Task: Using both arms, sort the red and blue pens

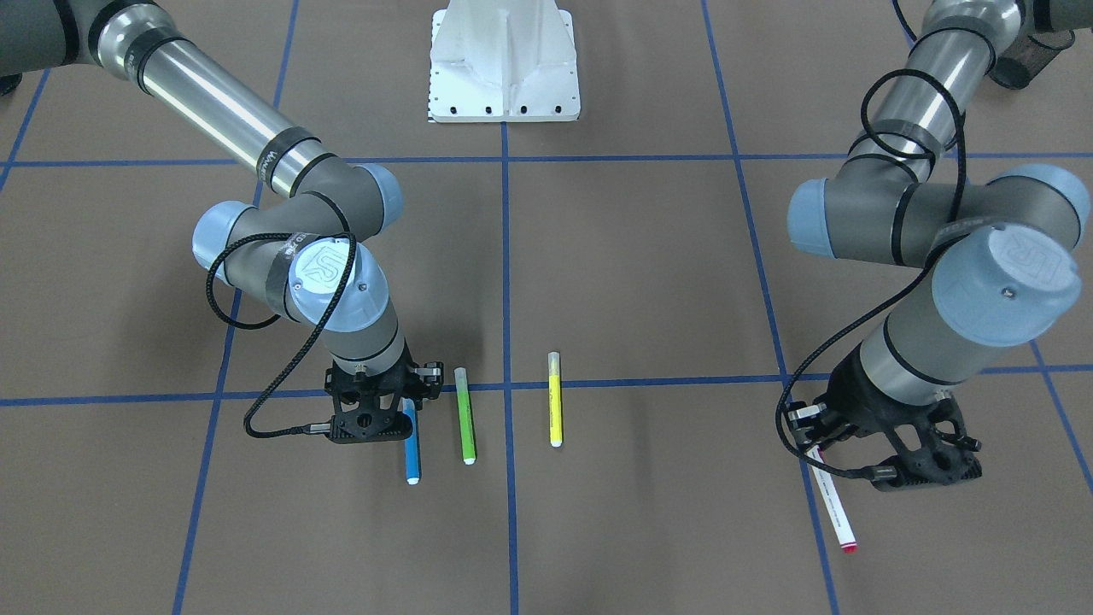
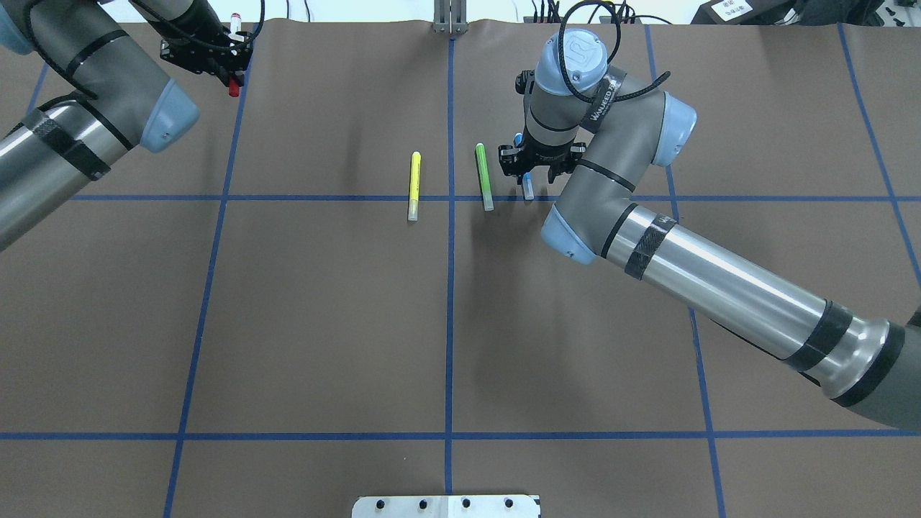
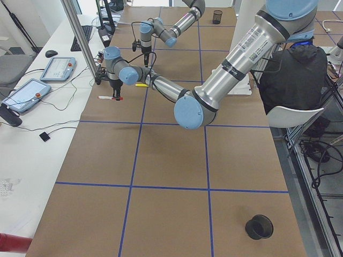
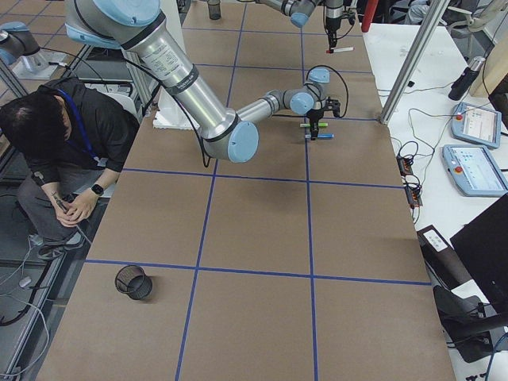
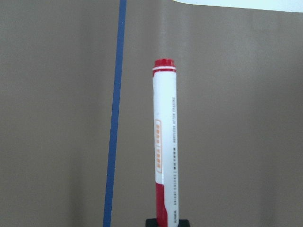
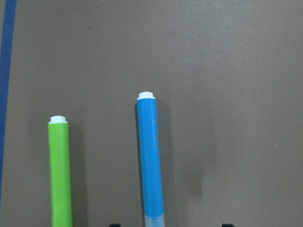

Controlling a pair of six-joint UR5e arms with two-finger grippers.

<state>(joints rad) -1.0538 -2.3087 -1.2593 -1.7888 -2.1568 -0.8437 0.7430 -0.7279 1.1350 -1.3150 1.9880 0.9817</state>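
The blue pen (image 6: 151, 165) lies flat on the brown mat (image 1: 640, 282) with its clear cap towards the robot. My right gripper (image 1: 401, 412) stands over its capped end, open, one finger on each side of the barrel and apart from it. Only the pen's ends show under this gripper (image 2: 529, 170) from overhead. The red-capped white marker (image 5: 164, 142) sits in my left gripper (image 1: 816, 449), which is shut on its cap end near the table's far-left corner (image 2: 232, 61). Its red tail (image 1: 848, 545) points away from the robot. Whether it touches the mat I cannot tell.
A green pen (image 1: 466, 418) lies right beside the blue one, and a yellow pen (image 1: 555, 401) lies further along. The white pedestal (image 1: 504, 64) is at the robot's side. Black mesh cups (image 4: 133, 282) (image 3: 217, 16) stand at the table's ends. A person (image 4: 63, 151) crouches by the table.
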